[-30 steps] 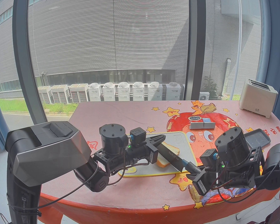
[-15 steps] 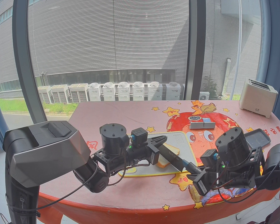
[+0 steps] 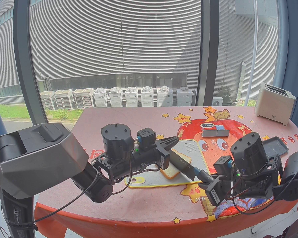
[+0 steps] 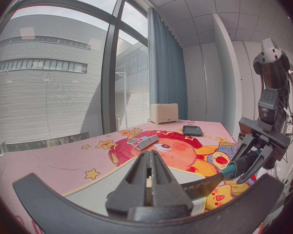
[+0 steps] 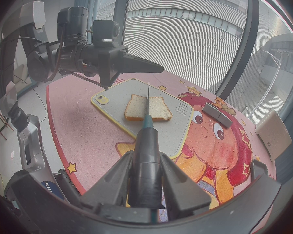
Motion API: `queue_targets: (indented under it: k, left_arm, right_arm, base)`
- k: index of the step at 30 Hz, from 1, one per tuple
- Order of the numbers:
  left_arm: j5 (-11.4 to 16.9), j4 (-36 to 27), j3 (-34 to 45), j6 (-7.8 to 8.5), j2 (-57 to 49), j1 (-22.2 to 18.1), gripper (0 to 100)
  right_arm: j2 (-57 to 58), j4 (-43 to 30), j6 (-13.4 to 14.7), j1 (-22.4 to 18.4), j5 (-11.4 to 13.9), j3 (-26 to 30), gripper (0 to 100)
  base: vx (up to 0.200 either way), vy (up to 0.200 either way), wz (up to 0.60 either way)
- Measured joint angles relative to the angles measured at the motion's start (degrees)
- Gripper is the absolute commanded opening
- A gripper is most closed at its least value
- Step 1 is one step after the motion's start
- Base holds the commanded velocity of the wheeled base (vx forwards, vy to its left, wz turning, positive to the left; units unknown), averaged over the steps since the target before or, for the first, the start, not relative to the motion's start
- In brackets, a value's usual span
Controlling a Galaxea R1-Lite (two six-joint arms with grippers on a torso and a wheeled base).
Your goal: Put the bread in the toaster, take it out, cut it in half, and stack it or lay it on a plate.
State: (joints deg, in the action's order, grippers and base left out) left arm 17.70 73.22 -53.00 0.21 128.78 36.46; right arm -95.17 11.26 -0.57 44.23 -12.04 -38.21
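Within 1 s the empty left gripper [image 3: 174, 140], fingers pressed together, has risen away from the golden-crusted white bread slice [image 5: 135, 109] on the grey yellow-rimmed cutting board [image 5: 114, 98], while the right gripper [image 5: 146, 156] clamps the black-handled knife [image 3: 182, 162] across it, apparently mid-cut.

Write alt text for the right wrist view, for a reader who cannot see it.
The right gripper is shut on a knife, its blade edge-on over the middle of a bread slice on a cutting board. The left gripper, shut, hangs above the board; a toaster stands farther off.
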Motion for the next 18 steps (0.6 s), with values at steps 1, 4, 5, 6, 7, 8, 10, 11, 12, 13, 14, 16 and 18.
queue_targets:
  k: [1,4,5,6,7,8,10,11,12,13,14,16,18]
  left_arm:
    - [0.0,0.0,0.0,0.0,0.2,0.0,0]
    - [0.0,0.1,0.0,0.04,0.9,0.1,0]
    - [0.0,0.1,0.0,0.04,1.2,0.1,0]
    - [0.0,0.1,0.0,0.04,1.5,0.1,0]
    - [0.0,0.1,0.0,0.04,1.8,0.1,0]
    - [0.0,0.1,0.0,0.04,2.1,0.1,0]
    - [0.0,0.2,0.3,0.06,2.8,0.1,0]
    - [0.0,0.3,0.4,0.06,3.1,0.1,0]
    - [0.0,0.6,0.5,0.11,3.4,0.1,0]
    - [0.0,0.7,0.5,0.11,3.7,0.1,0]
    - [0.0,0.8,0.6,0.11,3.8,0.1,0]
    - [0.0,0.9,0.6,0.11,4.1,0.1,0]
    - [0.0,1.0,0.6,0.11,4.2,0.1,0]
  right_arm:
    - [0.0,0.0,0.0,0.0,0.0,0.0,0]
    - [0.0,0.0,0.0,0.0,0.0,0.0,0]
    - [0.0,0.0,0.0,0.0,0.0,0.0,0]
    - [0.0,0.0,0.0,0.0,0.0,0.0,0]
    - [0.0,0.0,0.0,0.0,0.0,0.0,0]
    - [0.0,0.0,0.0,0.0,0.0,0.0,0]
    - [0.0,0.0,0.0,0.0,0.0,-0.1,0]
    - [0.0,-0.1,0.0,0.0,0.0,0.0,0]
    - [-0.1,-0.1,0.0,0.0,0.0,0.0,0]
    - [-0.1,0.0,0.0,0.0,0.0,0.0,0]
    - [-0.2,0.0,0.0,0.0,0.0,0.0,0]
    - [-0.3,0.0,0.0,0.1,0.0,0.2,0]
    - [-0.4,0.0,0.0,0.1,0.0,0.3,0]
  base:
    - [0.0,0.0,0.0]
    - [0.0,0.0,0.0]
    - [0.0,0.0,0.0]
    - [0.0,0.0,0.0]
    - [0.0,0.0,0.0]
    - [0.0,0.0,0.0]
    - [0.0,0.0,0.0]
    - [0.0,0.0,0.0]
    - [0.0,0.0,0.0]
    - [0.0,0.0,0.0]
    - [0.0,0.0,0.0]
    - [0.0,0.0,0.0]
    - [0.0,0.0,0.0]
